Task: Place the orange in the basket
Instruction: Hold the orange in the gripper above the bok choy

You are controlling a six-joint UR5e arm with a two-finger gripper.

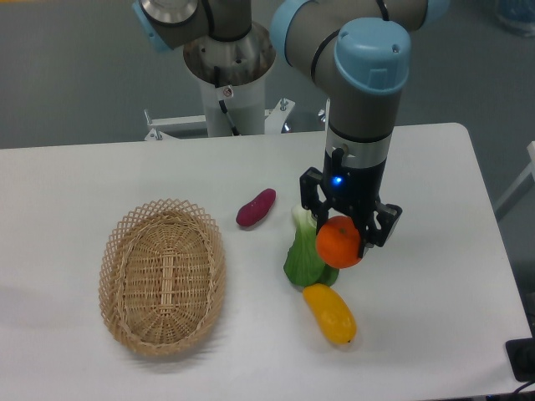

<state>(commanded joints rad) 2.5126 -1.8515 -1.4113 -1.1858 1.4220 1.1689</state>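
Clamping the orange (338,241) in our gripper (344,238) above the table (435,167), we have the pickup done, with carrying to the basket (162,276) left.

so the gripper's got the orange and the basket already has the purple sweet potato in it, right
Not quite. The gripper does hold the orange, but the basket has nothing in it. In the camera view the purple sweet potato lies on the table to the right of the basket, apart from its rim.
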